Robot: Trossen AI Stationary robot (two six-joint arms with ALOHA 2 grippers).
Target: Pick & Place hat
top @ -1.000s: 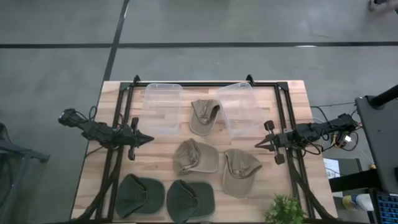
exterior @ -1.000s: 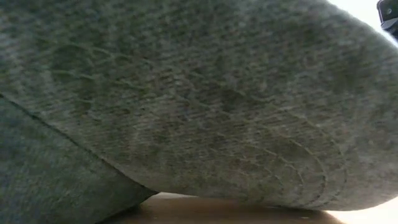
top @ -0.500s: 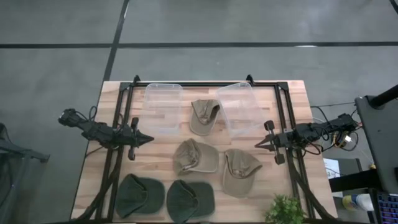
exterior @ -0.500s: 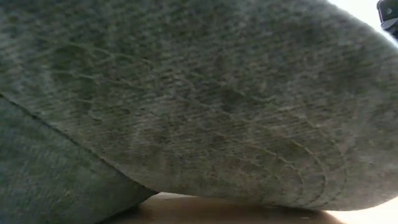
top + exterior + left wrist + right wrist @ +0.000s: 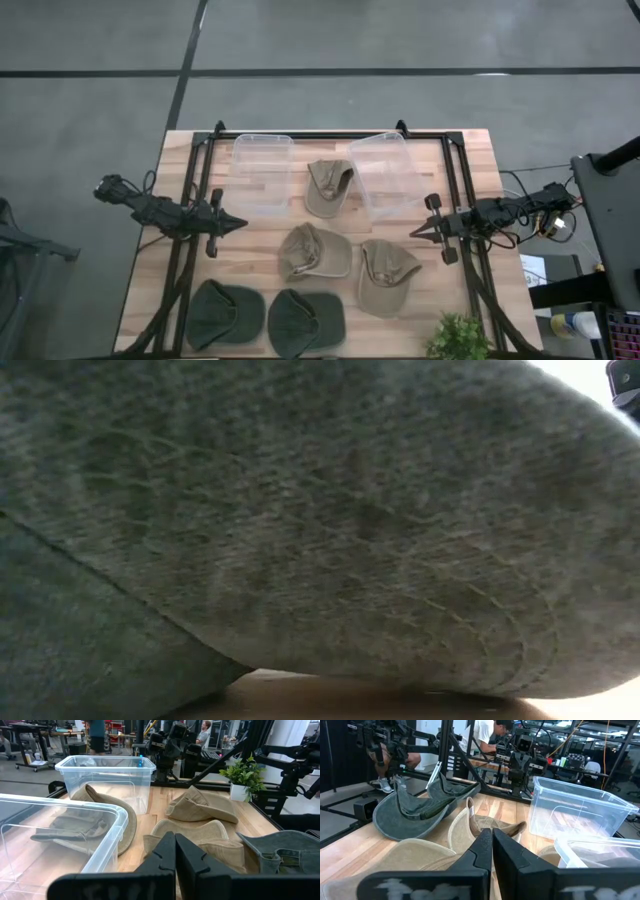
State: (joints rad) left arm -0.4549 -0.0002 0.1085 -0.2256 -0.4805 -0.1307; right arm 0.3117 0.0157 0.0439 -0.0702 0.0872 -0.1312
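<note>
Three tan hats lie on the wooden table: one (image 5: 328, 186) between the two clear bins, one (image 5: 313, 250) at the middle, one (image 5: 386, 274) to its right. Two dark green hats (image 5: 225, 313) (image 5: 305, 320) rest at the near edge; one fills the low view (image 5: 300, 530). My left gripper (image 5: 240, 224) hovers shut over the table's left side, pointing right. My right gripper (image 5: 417, 232) hovers shut over the right side, pointing left. In the left wrist view the shut gripper (image 5: 175, 845) faces the tan hats (image 5: 202, 807); in the right wrist view the shut gripper (image 5: 492, 840) faces the tan hats.
Two clear plastic bins stand at the far side, the left bin (image 5: 261, 172) and the right bin (image 5: 387, 176). A small potted plant (image 5: 458, 338) sits at the near right corner. Black frame rails (image 5: 185, 260) run along both table sides. People stand in the room behind.
</note>
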